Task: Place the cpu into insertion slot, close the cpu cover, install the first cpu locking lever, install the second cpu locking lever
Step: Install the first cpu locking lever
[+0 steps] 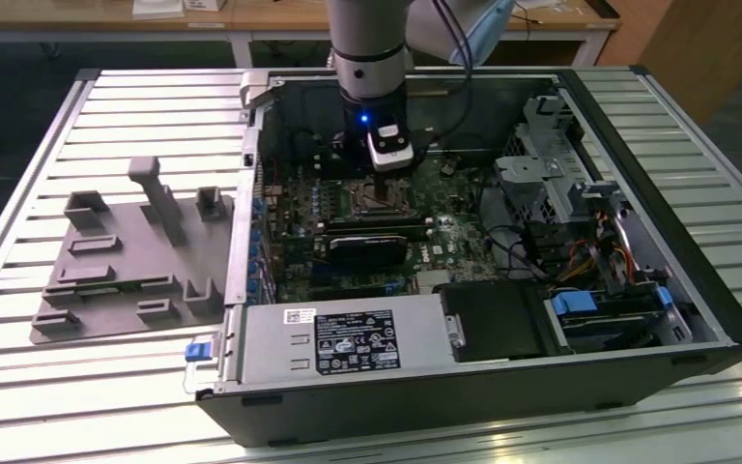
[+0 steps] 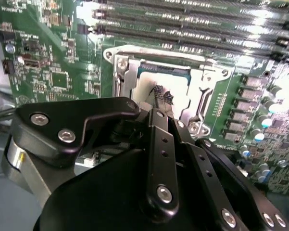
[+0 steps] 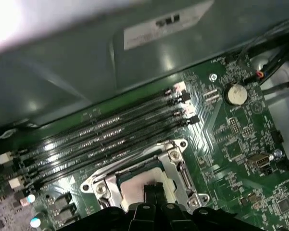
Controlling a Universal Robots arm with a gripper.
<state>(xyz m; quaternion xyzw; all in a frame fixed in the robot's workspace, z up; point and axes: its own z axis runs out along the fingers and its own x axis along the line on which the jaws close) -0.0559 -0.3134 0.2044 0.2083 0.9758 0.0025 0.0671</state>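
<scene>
My gripper (image 1: 379,186) reaches down into the open computer case, right over the insertion slot (image 1: 378,201) on the green board. In both wrist views its dark fingertips (image 2: 158,92) are drawn together and hang just above the middle of the slot. The cpu (image 2: 163,73) lies flat in the slot (image 3: 175,166), its pale silvery top (image 3: 134,188) showing beside the fingertips (image 3: 154,190). The cpu cover (image 2: 204,89), a silvery frame, lies down around the chip. The gripper body hides part of the far half of the slot. I cannot make out how the locking levers stand.
Long memory slots (image 3: 110,130) run beside the slot, and a coin battery (image 3: 235,94) sits on the board. A black card (image 1: 368,249), a power supply (image 1: 332,338), drive bays and cables (image 1: 578,261) crowd the case. A grey fixture plate (image 1: 127,261) lies outside it.
</scene>
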